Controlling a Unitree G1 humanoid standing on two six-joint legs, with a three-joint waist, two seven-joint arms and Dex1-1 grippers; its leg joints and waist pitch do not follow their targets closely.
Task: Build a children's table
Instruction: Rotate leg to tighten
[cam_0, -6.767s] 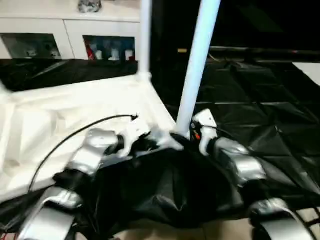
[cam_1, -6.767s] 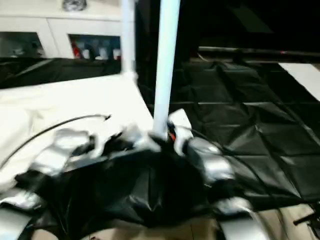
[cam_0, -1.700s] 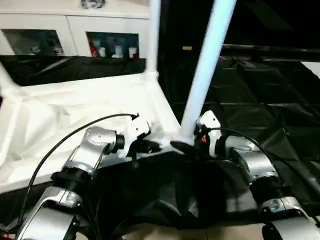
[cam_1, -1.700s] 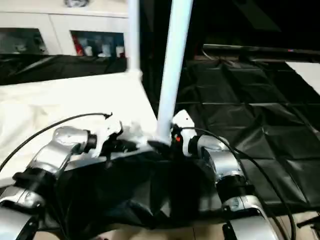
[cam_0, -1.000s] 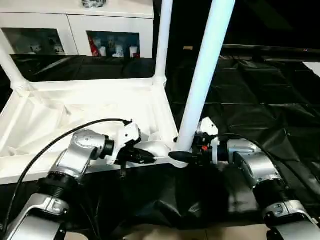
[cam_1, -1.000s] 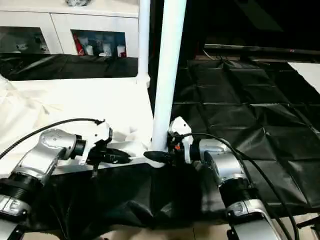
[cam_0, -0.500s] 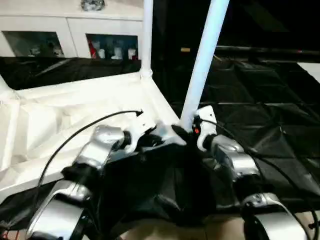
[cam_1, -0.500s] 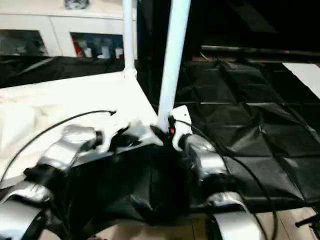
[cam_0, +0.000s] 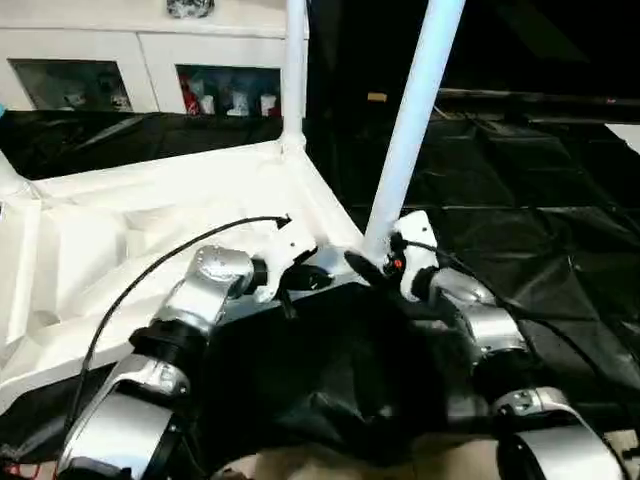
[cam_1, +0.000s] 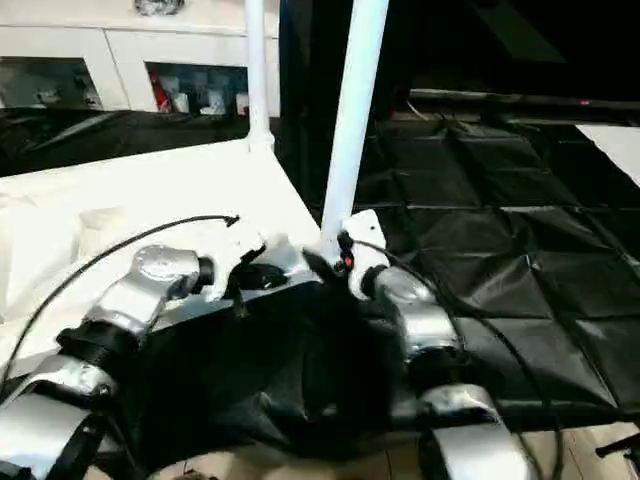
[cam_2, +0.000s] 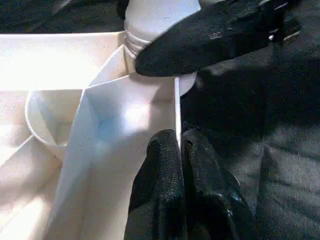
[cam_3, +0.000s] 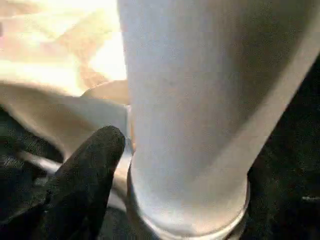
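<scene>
We find no text, label, brand, number or sign that can be read in any of the views.

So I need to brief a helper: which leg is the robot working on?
Find the white table top lying upside down on black sheeting. Three legs rise from it; take the near leg, thickest in view, at the corner where both end effectors meet.
</scene>
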